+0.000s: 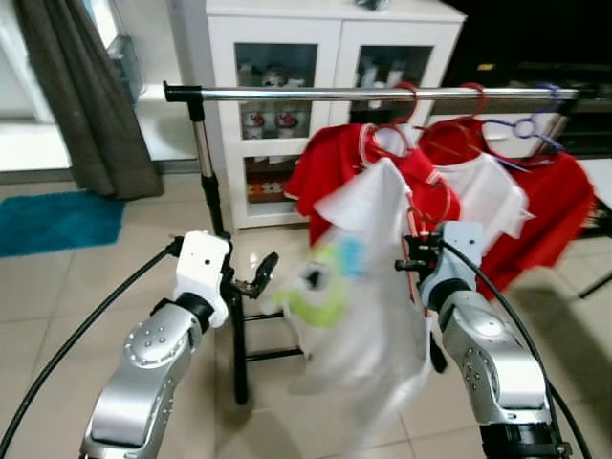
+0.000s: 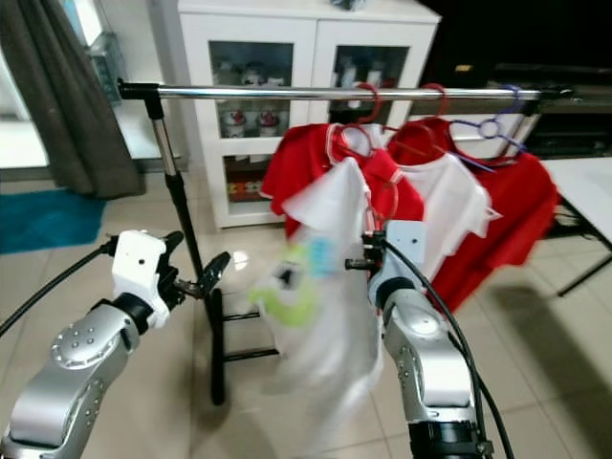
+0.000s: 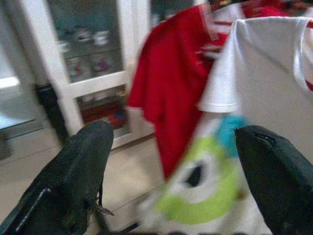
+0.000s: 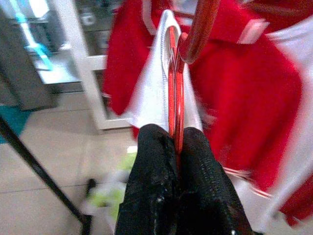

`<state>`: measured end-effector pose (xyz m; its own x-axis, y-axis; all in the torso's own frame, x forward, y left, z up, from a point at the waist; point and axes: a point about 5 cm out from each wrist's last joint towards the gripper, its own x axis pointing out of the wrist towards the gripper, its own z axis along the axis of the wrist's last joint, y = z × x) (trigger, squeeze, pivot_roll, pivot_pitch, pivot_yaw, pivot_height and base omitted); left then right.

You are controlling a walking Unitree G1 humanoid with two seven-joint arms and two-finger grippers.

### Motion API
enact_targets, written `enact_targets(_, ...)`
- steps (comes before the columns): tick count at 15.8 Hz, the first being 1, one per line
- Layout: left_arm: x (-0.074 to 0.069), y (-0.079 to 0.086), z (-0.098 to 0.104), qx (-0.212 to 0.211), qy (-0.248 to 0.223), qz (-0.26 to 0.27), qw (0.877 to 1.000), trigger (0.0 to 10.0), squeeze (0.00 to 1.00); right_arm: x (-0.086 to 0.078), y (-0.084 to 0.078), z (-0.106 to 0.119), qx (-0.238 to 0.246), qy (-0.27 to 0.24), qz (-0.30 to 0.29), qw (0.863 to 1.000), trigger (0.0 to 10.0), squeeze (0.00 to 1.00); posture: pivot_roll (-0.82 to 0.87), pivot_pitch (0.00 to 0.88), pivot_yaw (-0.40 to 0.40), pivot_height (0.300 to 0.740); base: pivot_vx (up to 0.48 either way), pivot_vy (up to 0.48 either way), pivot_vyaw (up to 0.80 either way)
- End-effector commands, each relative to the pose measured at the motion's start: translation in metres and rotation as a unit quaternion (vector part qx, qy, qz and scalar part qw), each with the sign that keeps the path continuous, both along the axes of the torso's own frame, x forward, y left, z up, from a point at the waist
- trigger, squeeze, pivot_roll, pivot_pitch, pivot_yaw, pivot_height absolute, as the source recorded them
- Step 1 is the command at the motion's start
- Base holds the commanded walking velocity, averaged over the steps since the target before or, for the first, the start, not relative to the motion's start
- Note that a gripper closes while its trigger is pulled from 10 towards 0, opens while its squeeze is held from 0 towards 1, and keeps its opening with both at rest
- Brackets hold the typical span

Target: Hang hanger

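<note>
Between the right claw's (image 4: 177, 142) closed black fingers sits the thin red wire hanger (image 4: 175, 93), a soft white printed T-shirt (image 1: 368, 277) draped below it, under the chrome rail (image 1: 382, 94). It looks light, springy and prone to swinging; holding near the hook seems wise. The left claw (image 3: 171, 161) gapes empty beside the shirt.

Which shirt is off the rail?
The white shirt with the green print, on a red hanger held by the right end effector; the others hang on the rail.

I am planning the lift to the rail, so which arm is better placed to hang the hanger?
The right. The right gripper is shut on the red hanger carrying the white shirt, below the rail. The left gripper is open, holding nothing.
</note>
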<state>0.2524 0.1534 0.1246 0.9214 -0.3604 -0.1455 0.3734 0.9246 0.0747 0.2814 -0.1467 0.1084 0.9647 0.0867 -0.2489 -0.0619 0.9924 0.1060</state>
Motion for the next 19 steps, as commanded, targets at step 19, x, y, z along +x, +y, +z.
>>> enact_targets(19, -0.013, -0.016, 0.016, 0.049, -0.005, -0.174, 0.983, 10.0, 0.00, 0.040, 0.042, 0.045, -0.021, -0.081, 0.088, 0.993, 10.0, 0.00, 0.06, 0.000, -0.063, 0.740, 0.208, 0.000, 0.08)
